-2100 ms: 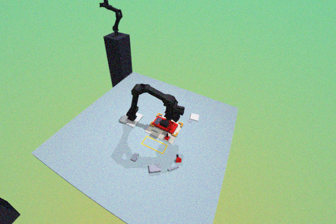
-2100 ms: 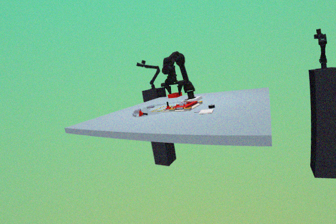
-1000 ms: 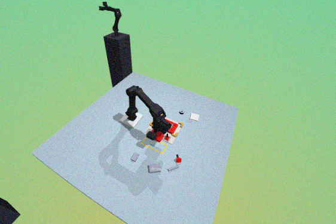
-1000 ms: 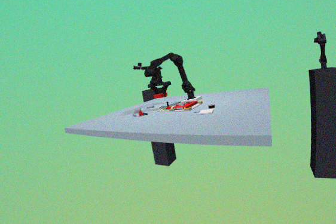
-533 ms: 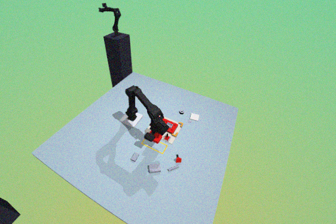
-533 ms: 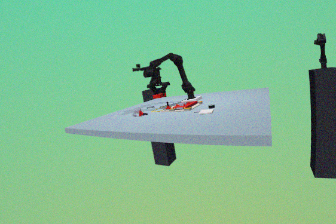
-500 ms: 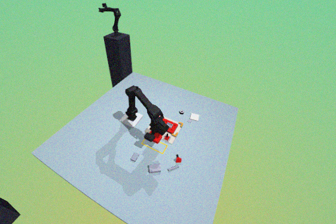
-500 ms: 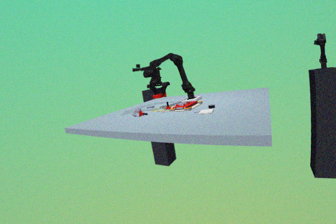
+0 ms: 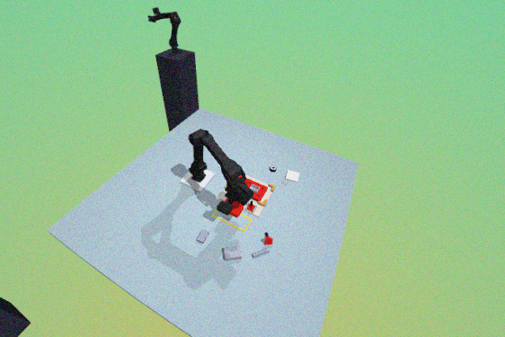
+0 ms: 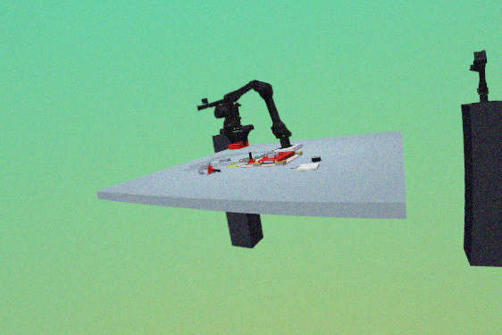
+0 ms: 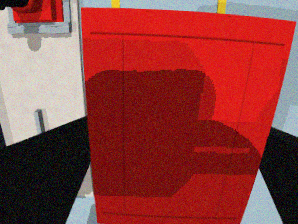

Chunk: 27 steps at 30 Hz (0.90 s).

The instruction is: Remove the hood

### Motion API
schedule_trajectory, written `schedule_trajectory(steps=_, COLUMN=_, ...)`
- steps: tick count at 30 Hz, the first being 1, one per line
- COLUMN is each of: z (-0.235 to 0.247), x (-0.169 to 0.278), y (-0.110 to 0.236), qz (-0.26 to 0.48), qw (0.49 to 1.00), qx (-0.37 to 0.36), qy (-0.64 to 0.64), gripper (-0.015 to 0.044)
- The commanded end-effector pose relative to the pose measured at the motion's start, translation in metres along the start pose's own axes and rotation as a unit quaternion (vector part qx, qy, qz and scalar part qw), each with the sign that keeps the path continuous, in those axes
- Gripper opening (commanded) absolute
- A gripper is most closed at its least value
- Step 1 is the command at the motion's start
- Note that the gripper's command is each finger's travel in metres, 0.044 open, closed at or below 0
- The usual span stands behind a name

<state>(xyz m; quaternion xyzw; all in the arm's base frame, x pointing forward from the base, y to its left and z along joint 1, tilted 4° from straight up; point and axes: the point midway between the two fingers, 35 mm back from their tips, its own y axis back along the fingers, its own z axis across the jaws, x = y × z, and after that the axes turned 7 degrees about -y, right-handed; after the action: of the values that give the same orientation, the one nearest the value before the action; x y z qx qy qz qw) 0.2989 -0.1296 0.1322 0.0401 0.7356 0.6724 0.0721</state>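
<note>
My gripper (image 9: pixel 230 208) (image 10: pixel 237 140) (image 11: pixel 176 129) is shut on the red hood (image 9: pixel 237 209) (image 10: pixel 238 146) (image 11: pixel 180 96) and holds it flat, a little above the table. In the wrist view the hood fills most of the picture, with the black fingers at its left and right lower edges. The toy car (image 9: pixel 256 189) (image 10: pixel 280 156), red on a pale base, lies just behind the gripper. The marked area is a yellow outline (image 9: pixel 229 224) on the table, beside the car; the hood hangs over its edge toward the car.
A red block with a black peg (image 9: pixel 268 240), several grey parts (image 9: pixel 232 252), a white square (image 9: pixel 292 175) and a black wheel (image 9: pixel 272 168) lie around. A dark pillar (image 9: pixel 177 88) stands at the table's back corner.
</note>
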Motion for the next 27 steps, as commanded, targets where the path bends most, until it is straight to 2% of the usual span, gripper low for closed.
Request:
schedule_trajectory(steps=1, z=0.000, x=-0.001, y=-0.003, qz=-0.001, qw=1.000, qx=-0.002, qy=0.003, gripper=0.0000)
schedule_trajectory(steps=27, z=0.000, x=-0.001, y=-0.023, qz=-0.001, qw=1.000, qx=-0.002, qy=0.003, gripper=0.0000)
